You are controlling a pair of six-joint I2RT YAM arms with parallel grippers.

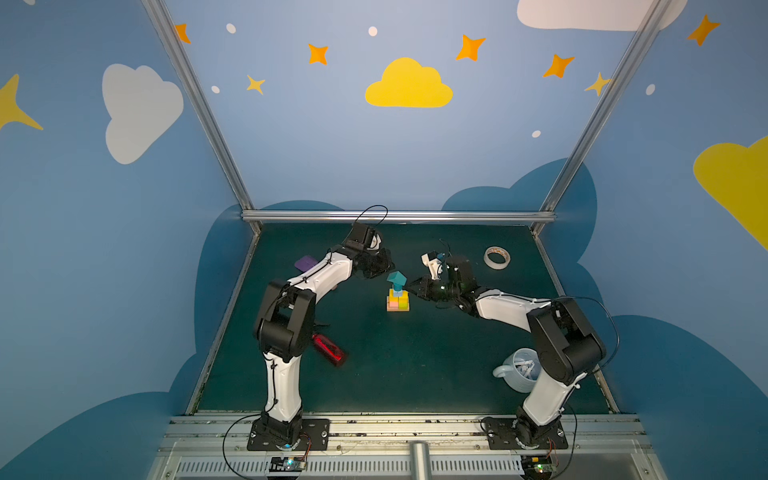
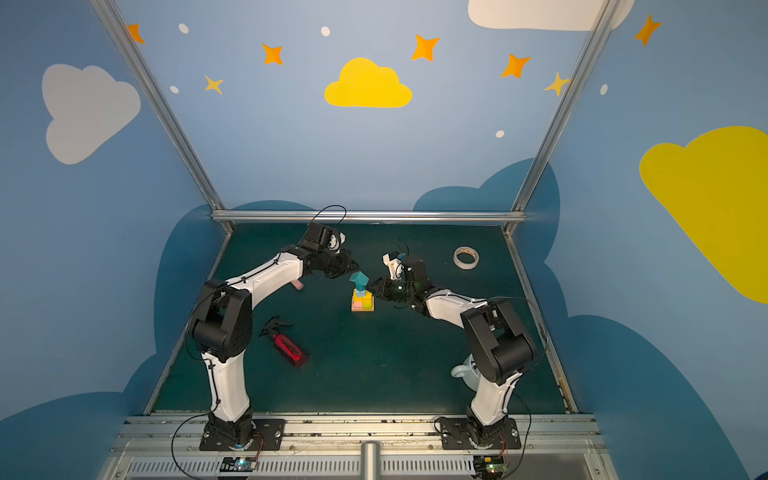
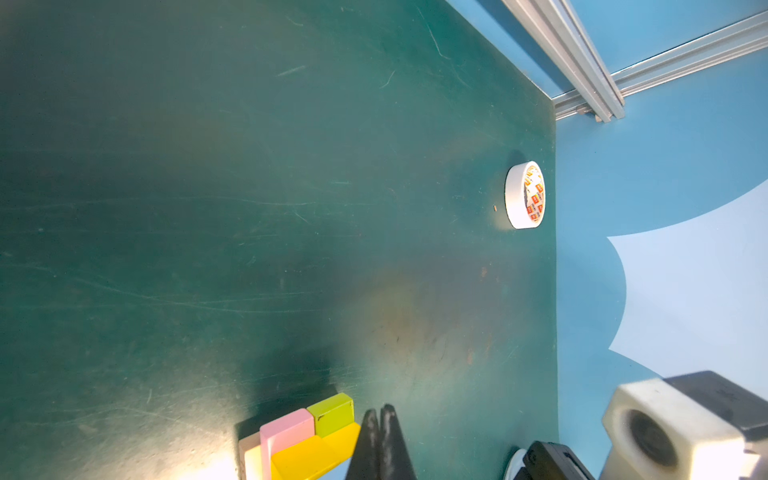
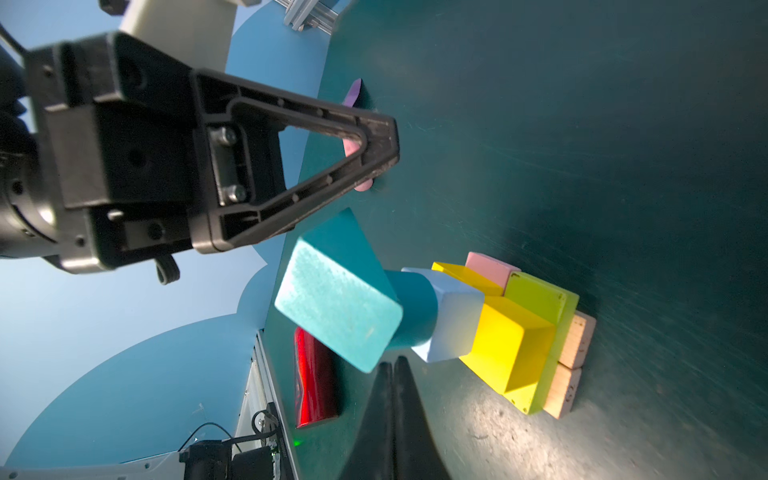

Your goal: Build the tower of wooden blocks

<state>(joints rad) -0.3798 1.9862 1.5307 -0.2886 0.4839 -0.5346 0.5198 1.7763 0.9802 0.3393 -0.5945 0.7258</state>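
Note:
The tower stands mid-table in both top views. In the right wrist view it reads from the table up: two tan bars, pink slab and lime slab, yellow cubes, pale-blue cube, teal cylinder, and a tilted teal house-shape on top. My left gripper hangs shut and empty just left of the top. On the tower's right side my right gripper is shut and empty too. Neither touches the blocks.
A tape roll lies at the back right. A red translucent bottle lies front left, partly under the left arm. A pale mug sits front right behind the right arm. A purple spatula lies under the left forearm.

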